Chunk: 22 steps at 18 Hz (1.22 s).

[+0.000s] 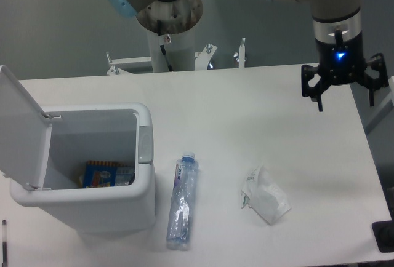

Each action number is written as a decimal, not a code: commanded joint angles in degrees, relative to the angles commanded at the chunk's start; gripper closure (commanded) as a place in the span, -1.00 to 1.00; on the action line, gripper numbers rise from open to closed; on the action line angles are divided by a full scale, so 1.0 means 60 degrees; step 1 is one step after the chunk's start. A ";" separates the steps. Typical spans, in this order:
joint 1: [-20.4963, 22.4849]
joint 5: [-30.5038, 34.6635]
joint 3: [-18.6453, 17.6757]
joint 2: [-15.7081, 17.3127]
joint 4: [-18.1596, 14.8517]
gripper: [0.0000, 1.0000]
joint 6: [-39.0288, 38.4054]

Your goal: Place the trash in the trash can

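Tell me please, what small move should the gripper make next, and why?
Probably travel toward the crumpled wrapper and descend over it. The gripper is open and empty above the table's far right part, the wrapper is the nearer trash item, and the trash can lid is already open.

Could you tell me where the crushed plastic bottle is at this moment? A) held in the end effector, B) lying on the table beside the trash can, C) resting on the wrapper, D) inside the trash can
B: the bottle lies flat on the table just right of the open trash can, apart from the wrapper and far from the end effector.
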 joint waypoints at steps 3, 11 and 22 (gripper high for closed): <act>-0.0103 -0.0014 -0.0073 -0.0249 0.0000 -1.00 0.0000; -0.0673 -0.0044 -0.0820 -0.0673 0.0425 -1.00 -0.1564; -0.1465 -0.0233 -0.0513 -0.2447 0.0439 -1.00 -0.2972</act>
